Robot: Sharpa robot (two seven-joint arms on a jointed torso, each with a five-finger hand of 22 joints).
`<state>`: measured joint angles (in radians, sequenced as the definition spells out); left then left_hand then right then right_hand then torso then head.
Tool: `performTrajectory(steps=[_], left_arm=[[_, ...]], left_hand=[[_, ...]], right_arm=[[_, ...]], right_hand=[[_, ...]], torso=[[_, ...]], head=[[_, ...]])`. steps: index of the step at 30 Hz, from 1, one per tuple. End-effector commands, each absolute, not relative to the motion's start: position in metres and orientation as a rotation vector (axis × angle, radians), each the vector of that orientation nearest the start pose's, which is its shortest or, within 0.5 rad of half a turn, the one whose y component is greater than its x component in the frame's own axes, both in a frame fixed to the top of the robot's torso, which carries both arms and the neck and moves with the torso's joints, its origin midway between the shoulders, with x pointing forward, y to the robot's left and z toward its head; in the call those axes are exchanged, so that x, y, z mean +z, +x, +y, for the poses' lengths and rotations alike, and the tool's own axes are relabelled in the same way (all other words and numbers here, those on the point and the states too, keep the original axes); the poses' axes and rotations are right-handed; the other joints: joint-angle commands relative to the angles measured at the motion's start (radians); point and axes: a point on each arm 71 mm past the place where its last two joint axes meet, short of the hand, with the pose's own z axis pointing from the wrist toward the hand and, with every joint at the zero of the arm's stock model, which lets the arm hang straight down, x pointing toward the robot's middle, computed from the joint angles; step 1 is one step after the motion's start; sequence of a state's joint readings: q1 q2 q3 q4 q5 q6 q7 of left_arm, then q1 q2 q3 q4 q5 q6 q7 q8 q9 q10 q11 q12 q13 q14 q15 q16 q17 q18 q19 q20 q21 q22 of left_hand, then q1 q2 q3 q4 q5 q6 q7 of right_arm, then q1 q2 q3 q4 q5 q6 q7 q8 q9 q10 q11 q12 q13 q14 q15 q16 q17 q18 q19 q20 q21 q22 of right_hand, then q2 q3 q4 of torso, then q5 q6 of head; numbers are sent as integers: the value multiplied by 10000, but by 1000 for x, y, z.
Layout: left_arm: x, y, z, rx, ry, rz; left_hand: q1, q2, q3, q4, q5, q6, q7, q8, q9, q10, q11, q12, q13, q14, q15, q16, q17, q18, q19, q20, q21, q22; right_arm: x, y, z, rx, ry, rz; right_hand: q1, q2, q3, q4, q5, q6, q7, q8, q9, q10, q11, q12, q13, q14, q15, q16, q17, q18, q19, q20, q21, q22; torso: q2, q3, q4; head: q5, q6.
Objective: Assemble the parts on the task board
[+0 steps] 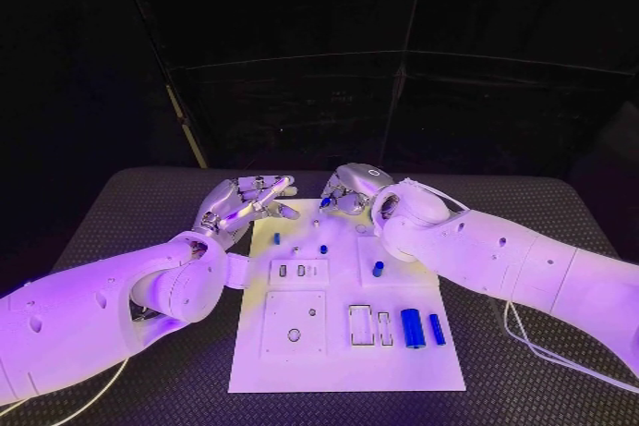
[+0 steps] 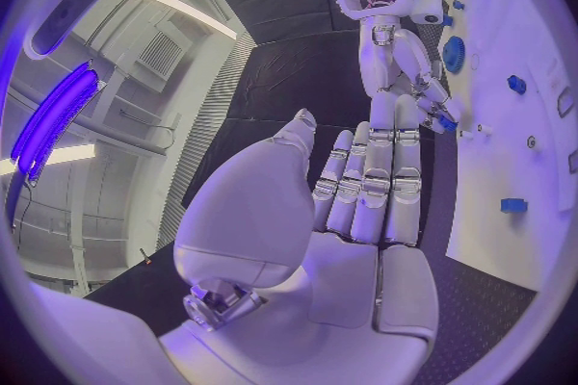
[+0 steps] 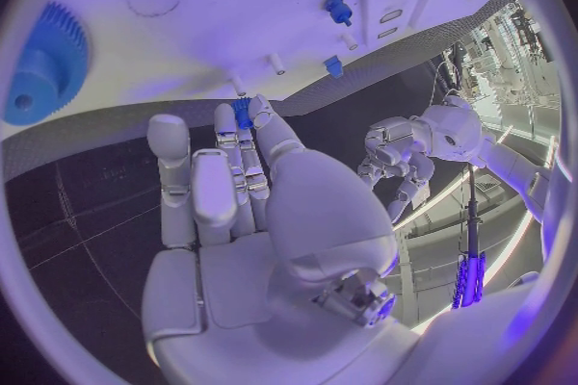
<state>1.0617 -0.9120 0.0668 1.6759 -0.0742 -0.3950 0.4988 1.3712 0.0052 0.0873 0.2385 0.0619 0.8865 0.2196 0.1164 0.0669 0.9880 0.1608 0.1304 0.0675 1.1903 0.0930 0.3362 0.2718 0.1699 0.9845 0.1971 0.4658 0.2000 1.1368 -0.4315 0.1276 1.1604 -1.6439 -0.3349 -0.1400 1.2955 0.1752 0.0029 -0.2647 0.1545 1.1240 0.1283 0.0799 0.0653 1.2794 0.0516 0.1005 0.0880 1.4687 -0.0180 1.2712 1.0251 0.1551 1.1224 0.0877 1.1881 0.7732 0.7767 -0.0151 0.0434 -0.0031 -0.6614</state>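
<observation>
The white task board (image 1: 346, 361) lies in the middle of the table. My right hand (image 1: 349, 190) hovers over its far edge and pinches a small blue part (image 3: 242, 110) between its fingertips (image 2: 441, 115). My left hand (image 1: 247, 204) is beside the board's far left corner, fingers stretched out straight (image 2: 376, 183), holding nothing. A blue gear (image 3: 48, 67) lies flat on the board near the right hand. Small blue pegs (image 1: 277, 237) (image 1: 322, 249) stand in the board's far half. Two blue cylinders (image 1: 412, 327) (image 1: 437, 329) lie at the near right.
White blocks with slots and holes (image 1: 295, 322) sit on the board's near left. Another blue piece (image 1: 377, 269) rests on a raised block at the right. The black mat (image 1: 533, 213) surrounds the board, with room on both sides.
</observation>
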Motion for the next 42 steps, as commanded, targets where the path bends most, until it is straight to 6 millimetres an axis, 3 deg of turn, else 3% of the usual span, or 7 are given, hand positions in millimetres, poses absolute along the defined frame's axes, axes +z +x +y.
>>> performTrajectory(steps=[1, 30, 42], left_arm=[[-180, 452, 203, -16278, -10585, 13085], [-179, 452, 201, -16339, -10562, 13098], [-179, 452, 202, -16343, -10567, 13120]], left_hand=[[-8, 74, -44, -4, -21, -37, 92, -53, -12, -23, 56, -34, -16, -20, 17, -59, 9, 111, -4, 19, 58, -4], [-11, 78, -48, 0, -21, -37, 93, -58, -11, -23, 58, -41, -15, -22, 19, -60, 18, 111, -5, 21, 59, -4], [-11, 78, -48, 0, -21, -37, 93, -58, -11, -23, 58, -41, -15, -22, 19, -60, 18, 111, -5, 21, 59, -4]], right_arm=[[-176, 544, -87, 6458, -1991, 15371], [-183, 550, -74, 6014, -2132, 15616], [-186, 551, -73, 5856, -2241, 15787]], right_hand=[[-121, -6, 64, 11, -36, 40, 12, 2, 18, -11, 45, -38, -2, 214, -42, 27, 2, -79, 22, -10, 47, 10], [-221, -65, 170, 44, -85, -77, 65, -82, 5, -142, 94, -135, -12, 195, -4, 36, -27, -80, -9, 19, 57, 12], [-428, -381, 479, 75, -215, -799, 346, -180, -17, -1375, 453, -385, -247, 112, 297, 14, -221, -59, -189, 268, 24, -116]], torso=[[2, 2, -10], [32, 1, -8], [39, -2, -9]], head=[[10, -14], [26, -69], [34, -77]])
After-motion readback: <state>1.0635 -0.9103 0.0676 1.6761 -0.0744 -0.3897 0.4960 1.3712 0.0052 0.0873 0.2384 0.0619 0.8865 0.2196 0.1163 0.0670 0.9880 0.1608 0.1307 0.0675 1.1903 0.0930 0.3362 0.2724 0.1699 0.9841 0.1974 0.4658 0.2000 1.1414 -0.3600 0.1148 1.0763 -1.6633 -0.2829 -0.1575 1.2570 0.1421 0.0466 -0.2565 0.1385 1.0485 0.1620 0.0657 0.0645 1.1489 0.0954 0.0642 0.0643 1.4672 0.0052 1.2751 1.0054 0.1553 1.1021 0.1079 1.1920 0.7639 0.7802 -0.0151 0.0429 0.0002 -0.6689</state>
